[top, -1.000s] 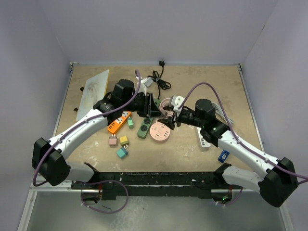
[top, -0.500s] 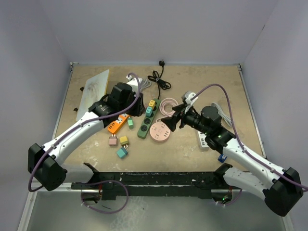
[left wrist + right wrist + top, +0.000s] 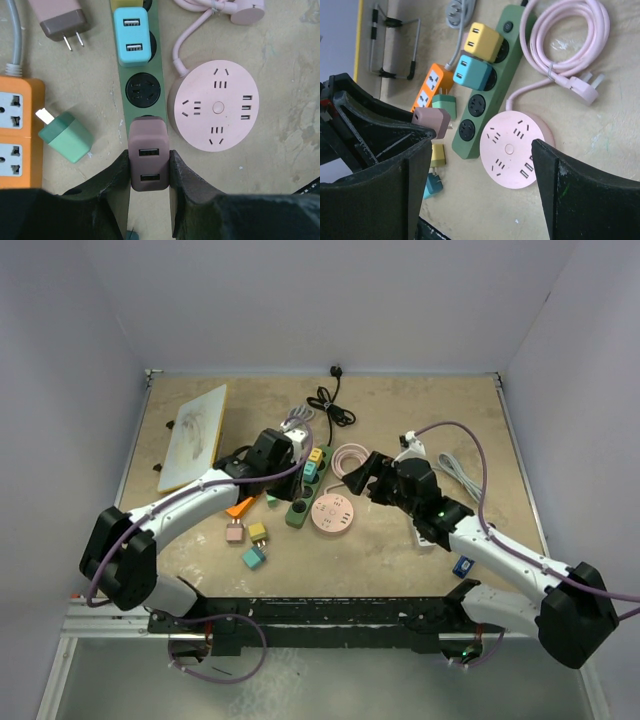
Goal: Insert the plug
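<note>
- left gripper clamped on mauve USB plug, fingers pressed on its two sides
- plug held over the near-end socket of green power strip; not seated, since the right wrist view shows both free sockets empty
- just ahead of left gripper: empty black socket, then teal adapter and yellow adapter, both plugged into the strip
- to its right, just beside the strip: round pink socket hub, coiled pink cable beyond it
- to its left: loose green adapter lying tilted, then orange power strip; brown two-prong plug ahead-left
- right gripper jaws wide apart, nothing between them; hub and strip lie in front of it
- behind right gripper: white power strip, small blue item
- behind left gripper: small adapters lying loose
- far left of left gripper: pale board; black cable at far edge
- table beige, mottled; walls plain pale grey on three sides
</note>
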You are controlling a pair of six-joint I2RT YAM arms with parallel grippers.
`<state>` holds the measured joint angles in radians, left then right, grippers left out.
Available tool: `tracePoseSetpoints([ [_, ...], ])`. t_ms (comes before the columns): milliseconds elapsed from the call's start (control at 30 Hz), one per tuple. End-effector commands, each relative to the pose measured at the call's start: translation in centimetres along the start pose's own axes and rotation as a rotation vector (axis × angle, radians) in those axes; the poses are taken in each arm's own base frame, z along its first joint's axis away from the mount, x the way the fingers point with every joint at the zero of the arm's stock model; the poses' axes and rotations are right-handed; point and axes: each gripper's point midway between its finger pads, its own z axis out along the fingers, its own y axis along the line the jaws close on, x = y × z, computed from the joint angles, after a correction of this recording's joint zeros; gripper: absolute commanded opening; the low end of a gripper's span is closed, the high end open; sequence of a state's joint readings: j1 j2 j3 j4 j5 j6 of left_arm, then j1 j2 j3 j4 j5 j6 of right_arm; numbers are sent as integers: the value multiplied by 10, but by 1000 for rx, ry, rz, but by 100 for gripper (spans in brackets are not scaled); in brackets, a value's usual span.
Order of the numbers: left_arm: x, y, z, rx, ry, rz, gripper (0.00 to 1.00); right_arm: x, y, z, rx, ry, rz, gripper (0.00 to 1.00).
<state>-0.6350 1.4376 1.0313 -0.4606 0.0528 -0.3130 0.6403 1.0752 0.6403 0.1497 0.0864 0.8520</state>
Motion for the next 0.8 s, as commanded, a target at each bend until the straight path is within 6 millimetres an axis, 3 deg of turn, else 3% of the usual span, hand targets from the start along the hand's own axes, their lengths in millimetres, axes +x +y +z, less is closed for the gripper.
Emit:
tracePoseSetpoints([
  [0,-15,-9,13,48,-60,-6,0,-6,0,4,29,-24,97,83],
  [300,-33,-8,30,-9,-29,3,0,-11,-11,3,69,-63,88,83],
  [633,-35,8,39,-98,-16,24,0,-11,-22,2,105,-75,63,83],
  [767,-32,5,42,-77,-4,26,0,-9,-25,2,115,-69,58,83],
])
